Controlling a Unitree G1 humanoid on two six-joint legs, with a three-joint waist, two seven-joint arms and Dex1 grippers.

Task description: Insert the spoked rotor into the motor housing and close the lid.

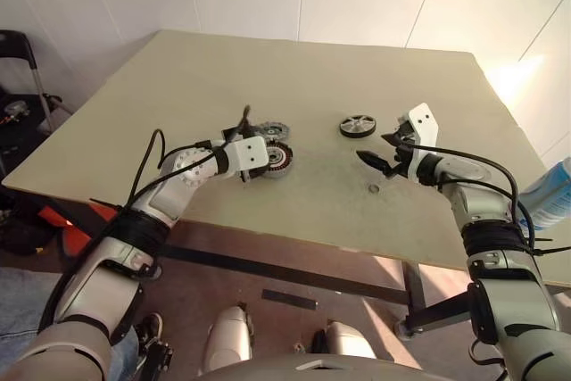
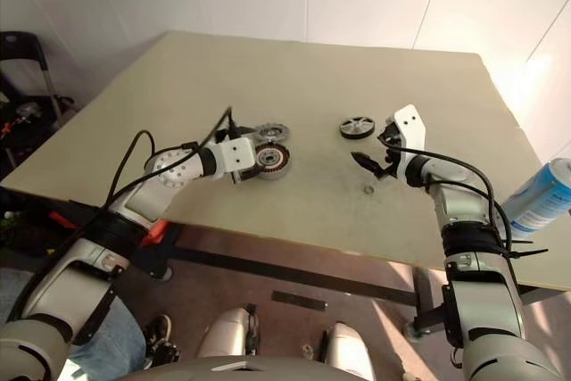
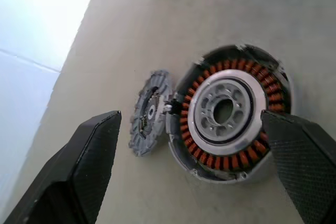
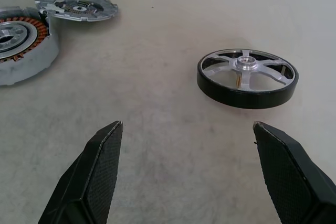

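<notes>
The motor housing [image 1: 277, 160], a silver cup with copper-red windings, lies open side up on the beige table [image 1: 196, 78]. The grey notched lid [image 1: 275, 130] lies flat just behind it, touching its rim. My left gripper [image 3: 190, 114] is open, and the housing [image 3: 210, 124] and lid [image 3: 149, 113] lie ahead of its spread fingers. To the right lies the spoked rotor [image 4: 245, 64], with a dark rim and pale spokes. My right gripper [image 4: 187, 124] is open just short of the rotor [image 1: 358, 125] and holds nothing.
A small metal ring [image 1: 374, 189] lies on the table near my right gripper [image 1: 379, 149]. A blue-and-white spray can [image 2: 540, 195] stands at the table's right edge. A black chair [image 1: 18, 51] stands beyond the left edge. White walls close the back.
</notes>
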